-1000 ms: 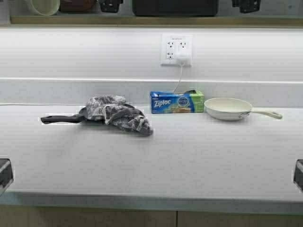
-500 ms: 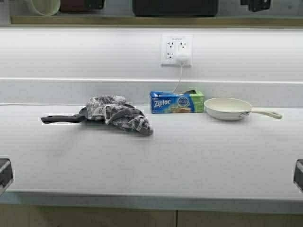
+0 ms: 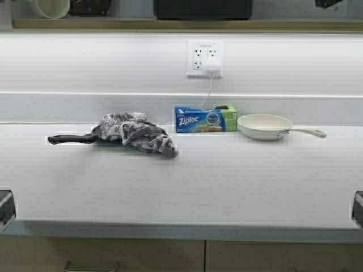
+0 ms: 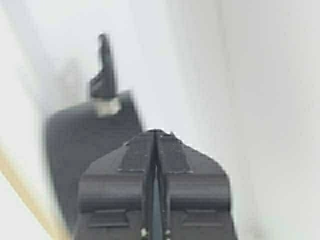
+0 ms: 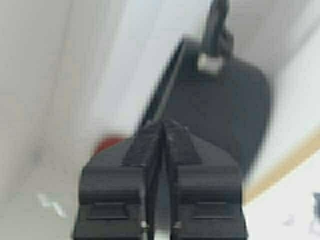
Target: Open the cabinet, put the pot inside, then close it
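The black pot (image 3: pixel 202 8) stands on the cabinet's bottom shelf (image 3: pixel 187 24), cut off by the top edge of the high view. The cabinet doors are out of view. My left gripper (image 4: pixel 156 132) is closing and empty, held up in front of the pot (image 4: pixel 90 140), whose side handle (image 4: pixel 104 70) points toward it. My right gripper (image 5: pixel 161 122) is closing and empty too, close to the pot's other side (image 5: pixel 225 110). In the high view the right gripper (image 3: pixel 329 3) barely shows at the top right.
On the white counter (image 3: pixel 187 187) lie a long-handled black pan with grey cloth (image 3: pixel 133 133), a Ziploc box (image 3: pixel 205 119) and a small white frying pan (image 3: pixel 265 126). A cream bowl (image 3: pixel 48 7) sits on the shelf left of the pot. Base cabinets (image 3: pixel 142 258) are below.
The whole scene has shifted up and left and the base cabinets show more, so the robot has backed away. Both grippers have spread outward from the pot along the top edge.
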You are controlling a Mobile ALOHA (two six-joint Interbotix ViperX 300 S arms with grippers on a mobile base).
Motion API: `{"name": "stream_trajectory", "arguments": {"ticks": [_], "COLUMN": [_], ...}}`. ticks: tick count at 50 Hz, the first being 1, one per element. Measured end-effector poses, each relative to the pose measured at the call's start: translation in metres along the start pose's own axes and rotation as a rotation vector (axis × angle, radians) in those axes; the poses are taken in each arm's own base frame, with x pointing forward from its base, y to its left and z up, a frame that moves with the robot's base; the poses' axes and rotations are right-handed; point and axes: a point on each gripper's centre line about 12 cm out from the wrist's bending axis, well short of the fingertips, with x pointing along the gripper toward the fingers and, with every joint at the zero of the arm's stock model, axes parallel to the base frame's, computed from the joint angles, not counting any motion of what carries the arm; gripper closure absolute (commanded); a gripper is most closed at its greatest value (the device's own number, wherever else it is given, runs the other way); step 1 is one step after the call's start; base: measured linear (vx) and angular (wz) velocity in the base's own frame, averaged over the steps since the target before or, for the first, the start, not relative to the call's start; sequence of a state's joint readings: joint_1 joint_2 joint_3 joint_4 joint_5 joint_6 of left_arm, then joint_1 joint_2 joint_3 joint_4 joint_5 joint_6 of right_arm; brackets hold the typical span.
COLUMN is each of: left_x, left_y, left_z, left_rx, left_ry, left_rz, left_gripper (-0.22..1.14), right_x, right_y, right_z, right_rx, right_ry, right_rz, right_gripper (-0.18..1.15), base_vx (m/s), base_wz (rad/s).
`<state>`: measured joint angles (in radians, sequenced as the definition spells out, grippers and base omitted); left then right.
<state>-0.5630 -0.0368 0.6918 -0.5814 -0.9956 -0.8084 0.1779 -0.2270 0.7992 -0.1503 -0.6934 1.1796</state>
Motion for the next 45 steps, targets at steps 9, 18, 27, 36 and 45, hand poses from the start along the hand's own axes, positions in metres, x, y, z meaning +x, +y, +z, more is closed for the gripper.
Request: {"name": "stream_trajectory", "arguments": {"ticks": [9, 18, 27, 36, 45], "left_x": [-0.035, -0.061, -0.073, -0.088, -0.092], "left_y": [0.01, 0.021, 0.025, 0.026, 0.023], "left_z": [0.01, 0.009, 0.001, 0.013, 0.037], "left_rx": [0.312, 0.688, 0.953, 0.978, 0.996], "left_ry": [0.062, 0.237, 0.426, 0.437, 0.385], "left_rz": [0.027, 0.096, 0.117, 0.132, 0.149], "left_gripper": [0.88, 0.88, 0.88, 0.88, 0.88], "right_x": [-0.028, -0.045, -0.054, -0.062, -0.064], "right_y": [0.007, 0.012, 0.008, 0.012, 0.007], "right_z": [-0.027, -0.043, -0.043, -0.04, -0.034], "right_rx": [-0.291, -0.608, -0.75, -0.786, -0.797], "right_ry": [0.124, 0.271, 0.359, 0.375, 0.377], "right_rz": [0.016, -0.075, -0.168, -0.186, -0.221], "right_gripper": [0.88, 0.89, 0.89, 0.89, 0.89], "base_vx": [-0.15, -0.17, -0.17, -0.22, -0.19], "base_wz": [-0.07, -0.09, -0.07, 0.01, 0.02]}}
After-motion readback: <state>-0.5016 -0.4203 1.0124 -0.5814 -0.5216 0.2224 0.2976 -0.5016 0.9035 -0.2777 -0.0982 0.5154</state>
